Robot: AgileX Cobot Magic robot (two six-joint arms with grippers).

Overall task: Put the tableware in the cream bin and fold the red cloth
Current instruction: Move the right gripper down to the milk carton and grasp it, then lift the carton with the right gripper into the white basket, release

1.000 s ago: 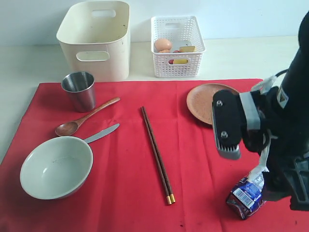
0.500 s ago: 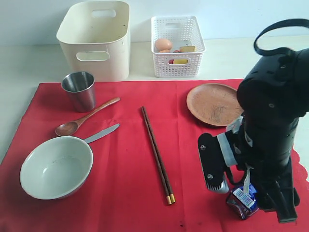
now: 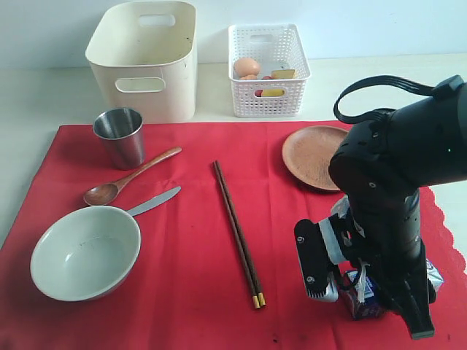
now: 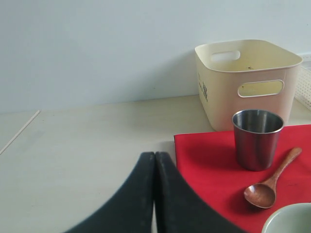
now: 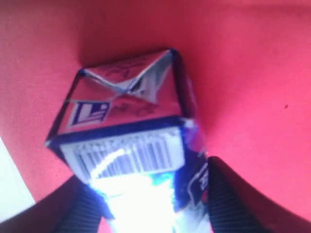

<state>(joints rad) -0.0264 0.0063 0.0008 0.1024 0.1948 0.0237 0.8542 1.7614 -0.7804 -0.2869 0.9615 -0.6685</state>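
Observation:
The red cloth (image 3: 190, 277) covers the table. On it lie a steel cup (image 3: 120, 135), a wooden spoon (image 3: 131, 177), a knife (image 3: 153, 201), a pale bowl (image 3: 84, 251), dark chopsticks (image 3: 237, 232) and a round wooden plate (image 3: 314, 157). The cream bin (image 3: 142, 65) stands behind the cloth at the back left. My right gripper (image 3: 365, 295) is down at the front right, its fingers pressed against both sides of the blue-silver milk carton (image 5: 126, 136), which lies on the cloth. My left gripper (image 4: 155, 158) is shut and empty, off the cloth's left edge, facing the cup (image 4: 256, 138) and the bin (image 4: 248, 82).
A white lattice basket (image 3: 268, 102) holding an egg and other food stands to the right of the cream bin. The right arm's dark bulk hides the cloth's front right part and stands close to the plate. Bare table lies left of the cloth.
The right arm has swung down over the milk carton, and its fingers have closed in on the carton's sides. The tableware has not moved.

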